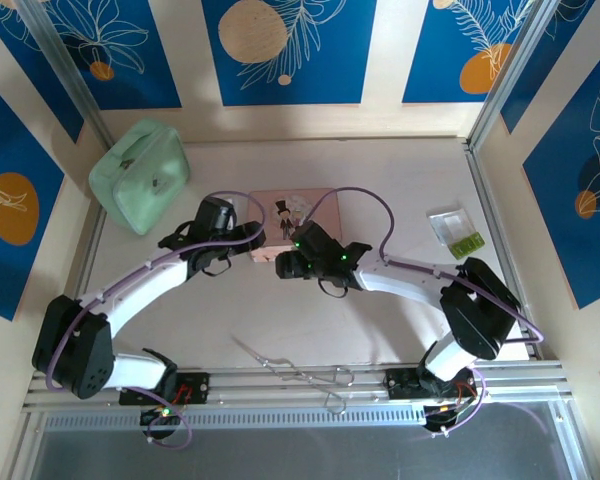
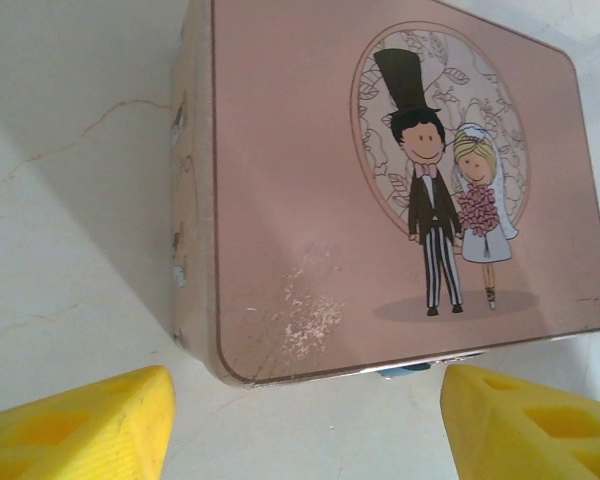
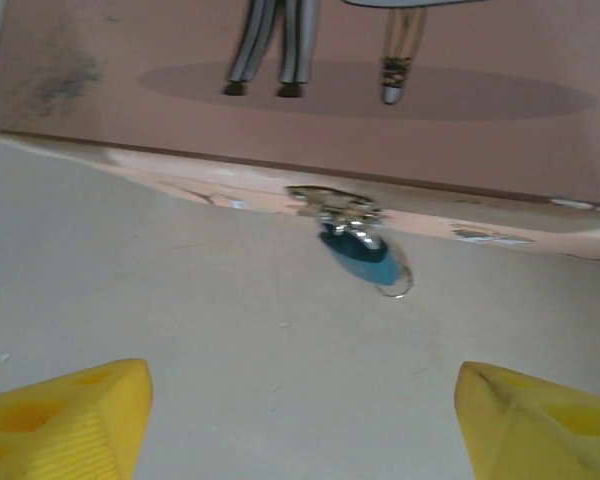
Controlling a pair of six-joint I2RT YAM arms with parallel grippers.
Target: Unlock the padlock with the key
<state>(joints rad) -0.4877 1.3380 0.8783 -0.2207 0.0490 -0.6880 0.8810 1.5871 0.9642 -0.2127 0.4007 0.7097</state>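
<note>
At the pink box's near edge, we find the padlock. Its blue body hangs from the metal clasp there and tilts down toward the table. From the left wrist a sliver of the same blue peeks out under that edge. A thin silvery ring touches the padlock's lower end. The picture is too blurred for us to say whether it belongs to the key, and we cannot make out the key itself, in the lock or anywhere else.

Our right gripper hovers just off the box's near edge, facing the padlock. Its yellow fingers are spread wide with nothing between them. Our left gripper sits near the same edge, looking across the lid with its bride-and-groom picture. It is partly open and also empty. The forceps lie well apart from the box, on its near side.

We judge the task to be barely begun. The padlock looks closed on the clasp and neither gripper has hold of anything. What is left is to find and grip the key, seat it in the keyhole if it is not already there, turn it, and free the shackle.
</note>
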